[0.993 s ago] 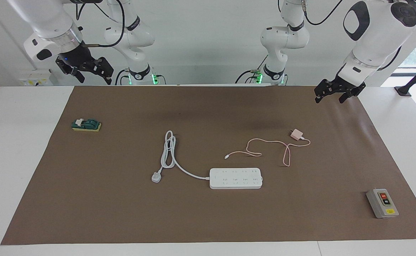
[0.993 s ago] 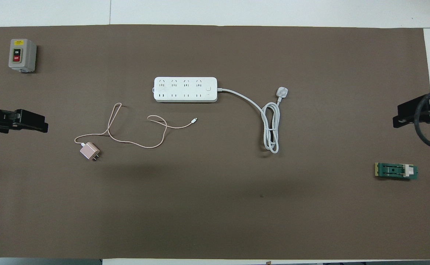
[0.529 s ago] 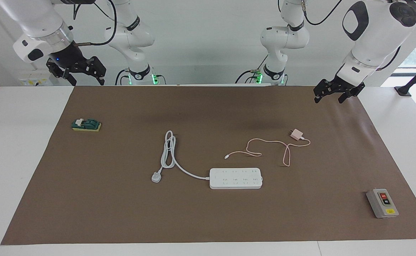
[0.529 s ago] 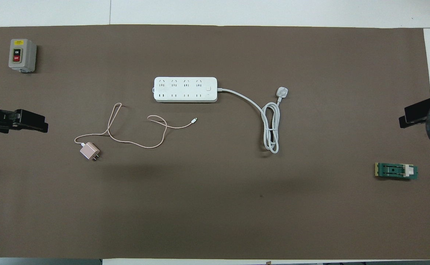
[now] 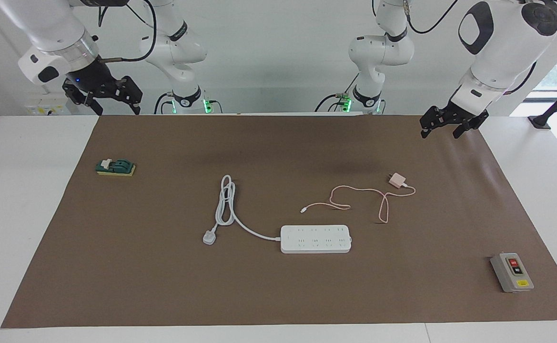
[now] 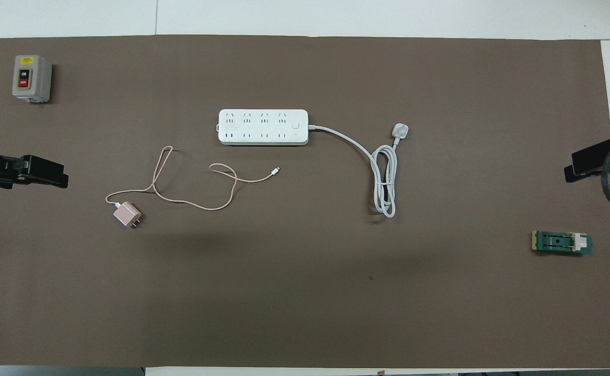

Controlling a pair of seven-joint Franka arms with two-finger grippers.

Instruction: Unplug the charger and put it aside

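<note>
The charger [image 5: 396, 180] [image 6: 127, 214], a small pale-pink cube, lies flat on the brown mat, nearer to the robots than the white power strip [image 5: 315, 238] [image 6: 263, 127] and apart from it. Its thin pink cable [image 5: 357, 190] [image 6: 196, 204] loops across the mat and ends in a white tip [image 5: 302, 209] [image 6: 276, 169], free of any socket. My left gripper [image 5: 440, 131] [image 6: 57, 178] hangs open and empty over the mat's edge at the left arm's end. My right gripper [image 5: 116, 108] [image 6: 576, 168] hangs open and empty over the mat's edge at the right arm's end.
The power strip's thick white cord coils to a white three-pin plug [image 5: 209, 237] [image 6: 400, 130]. A grey switch box [image 5: 511, 272] [image 6: 31, 78] stands at the mat's corner farthest from the robots, at the left arm's end. A green and yellow block [image 5: 115, 167] [image 6: 562, 243] lies toward the right arm's end.
My right gripper has barely moved. The left gripper and the charger have stayed where they were.
</note>
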